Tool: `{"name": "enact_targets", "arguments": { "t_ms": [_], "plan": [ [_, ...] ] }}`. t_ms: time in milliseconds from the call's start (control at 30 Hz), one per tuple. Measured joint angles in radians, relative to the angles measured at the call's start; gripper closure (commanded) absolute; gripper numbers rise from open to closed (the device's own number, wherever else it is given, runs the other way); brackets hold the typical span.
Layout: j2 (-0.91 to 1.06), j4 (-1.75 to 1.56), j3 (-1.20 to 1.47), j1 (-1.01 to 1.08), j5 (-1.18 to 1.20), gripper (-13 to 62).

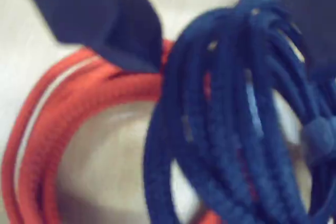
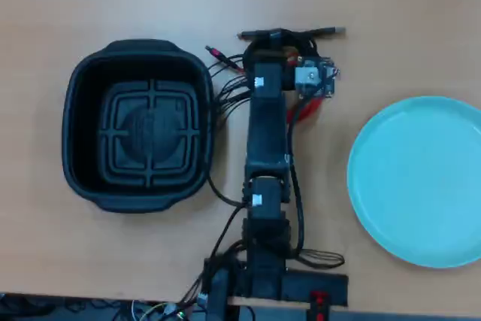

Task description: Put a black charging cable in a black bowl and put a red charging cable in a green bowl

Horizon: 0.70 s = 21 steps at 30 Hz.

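Note:
In the wrist view the black charging cable (image 1: 236,119) fills the right half as a dark, bluish coil lying over the right side of the red charging cable (image 1: 79,103). My gripper (image 1: 231,45) is open, with one jaw at the top left and the other at the top right, and the black coil sits between them. Seen from overhead, the gripper (image 2: 279,39) is at the far end of the outstretched arm, over the black cable (image 2: 327,31). A bit of the red cable (image 2: 304,109) shows just right of the arm. The black bowl (image 2: 83,103) is at the left and the green bowl (image 2: 421,178) at the right; nothing lies in either.
The arm's base (image 2: 263,276) is clamped at the table's near edge, with loose robot wires (image 2: 225,88) trailing beside the arm towards the black bowl. The wooden table (image 2: 376,5) runs on beyond the cables.

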Motion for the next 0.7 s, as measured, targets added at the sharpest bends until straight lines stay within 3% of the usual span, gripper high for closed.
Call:
{"name": "enact_targets", "arguments": {
  "t_ms": [500,600,700],
  "plan": [
    [-0.075,-0.012,0.0,0.029,0.038,22.9],
    [-0.075,-0.014,0.0,0.032,0.038,30.1],
    [-0.075,-0.021,0.0,0.034,0.037,48.6]
  ]
}}
